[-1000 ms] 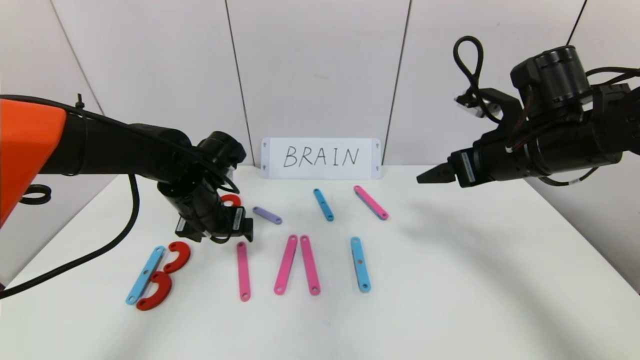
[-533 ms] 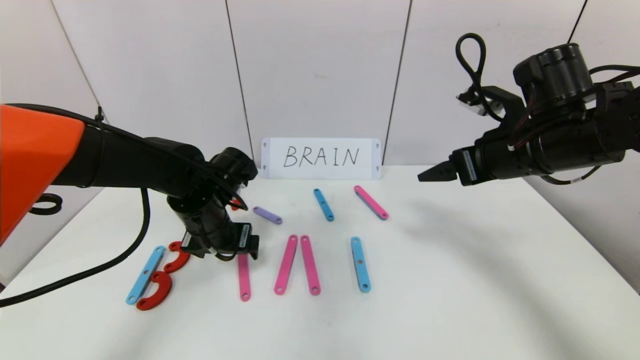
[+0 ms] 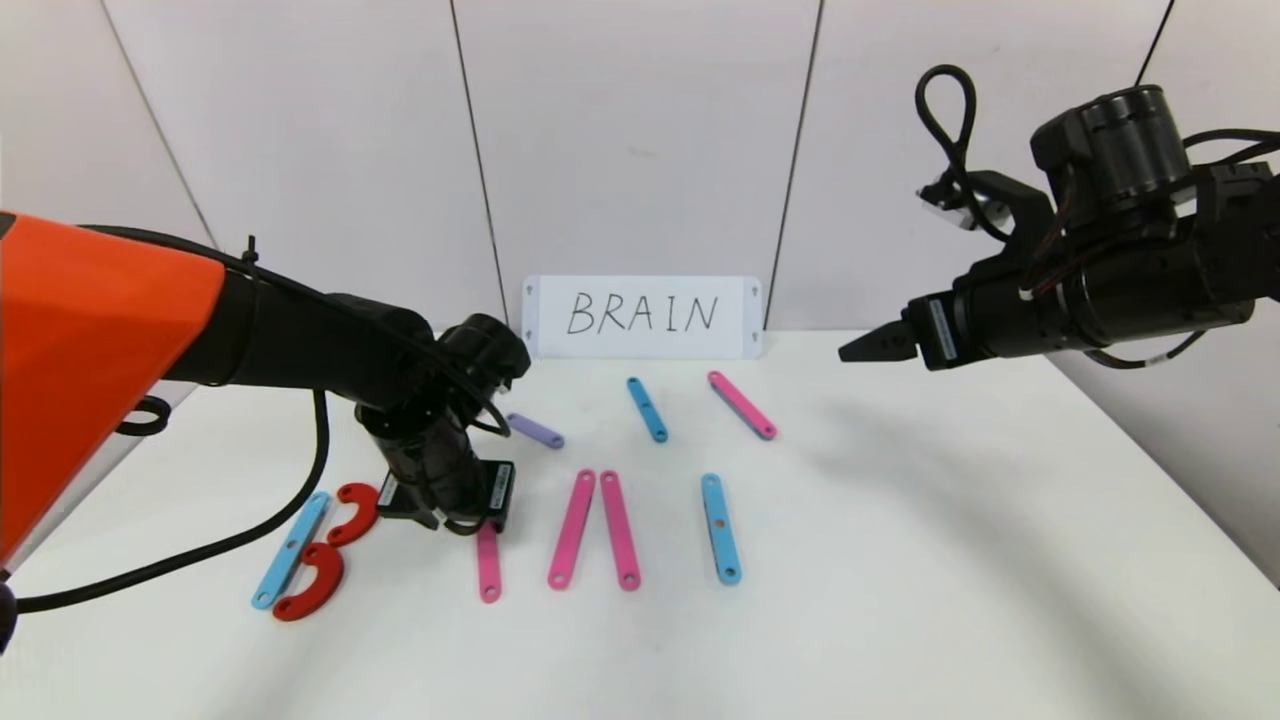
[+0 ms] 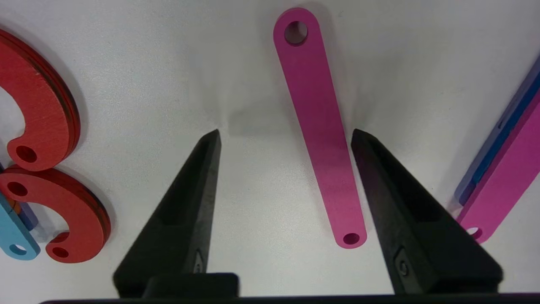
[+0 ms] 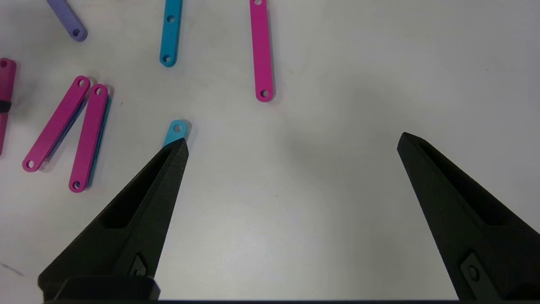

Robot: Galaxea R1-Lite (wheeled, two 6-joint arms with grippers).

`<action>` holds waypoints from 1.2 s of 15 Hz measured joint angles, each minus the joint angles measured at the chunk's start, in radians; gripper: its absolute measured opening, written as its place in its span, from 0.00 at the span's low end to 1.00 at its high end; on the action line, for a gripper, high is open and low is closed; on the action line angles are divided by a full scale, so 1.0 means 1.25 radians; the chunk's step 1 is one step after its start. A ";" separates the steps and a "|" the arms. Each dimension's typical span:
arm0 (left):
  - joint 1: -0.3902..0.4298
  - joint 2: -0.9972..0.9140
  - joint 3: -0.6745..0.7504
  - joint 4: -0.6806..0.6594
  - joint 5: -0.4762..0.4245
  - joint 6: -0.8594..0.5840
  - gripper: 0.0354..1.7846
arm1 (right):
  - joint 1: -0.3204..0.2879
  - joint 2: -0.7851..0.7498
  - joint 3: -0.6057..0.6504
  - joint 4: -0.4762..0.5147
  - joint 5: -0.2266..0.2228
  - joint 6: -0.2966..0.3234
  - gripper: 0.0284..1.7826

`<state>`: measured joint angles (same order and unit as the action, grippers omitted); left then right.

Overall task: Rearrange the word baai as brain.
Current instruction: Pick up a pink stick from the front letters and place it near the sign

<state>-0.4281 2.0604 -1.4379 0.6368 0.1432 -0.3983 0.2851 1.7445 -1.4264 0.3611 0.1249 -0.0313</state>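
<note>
Two black jaws of the left gripper [image 4: 284, 133] stand apart around the lone pink strip [image 4: 322, 139] at the lower left of the head view, one jaw near its edge, not yet squeezing. If they close off-centre, this flat strip could slide or spin away on the counter [image 3: 900, 560]. High at the upper right, the right gripper [image 5: 291, 141] waits, jaws wide, holding nothing.

Counting it up: four pink strips [image 3: 571, 528], three blue strips [image 3: 720, 528], one purple strip [image 3: 535, 431]. Plus two red curves [image 3: 312, 582] and one white card [image 3: 642, 316].
</note>
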 joint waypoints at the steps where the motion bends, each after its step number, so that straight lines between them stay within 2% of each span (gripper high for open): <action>1: 0.000 0.003 -0.001 0.000 -0.001 0.000 0.45 | 0.000 0.000 0.000 0.000 0.000 0.000 0.97; 3: 0.000 0.012 -0.004 -0.003 -0.001 0.001 0.25 | 0.003 -0.002 0.002 0.000 0.000 0.000 0.97; 5: 0.000 0.019 -0.005 -0.003 -0.004 0.000 0.15 | 0.009 -0.004 0.004 0.001 0.000 0.000 0.97; 13: 0.001 -0.009 -0.017 -0.019 -0.010 0.008 0.14 | 0.007 -0.005 0.004 0.000 0.000 0.000 0.97; 18: 0.003 -0.020 -0.129 -0.047 -0.019 0.015 0.14 | 0.001 -0.011 0.002 0.000 0.000 0.000 0.97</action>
<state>-0.4238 2.0349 -1.5989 0.5783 0.1196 -0.3796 0.2857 1.7313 -1.4245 0.3606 0.1249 -0.0317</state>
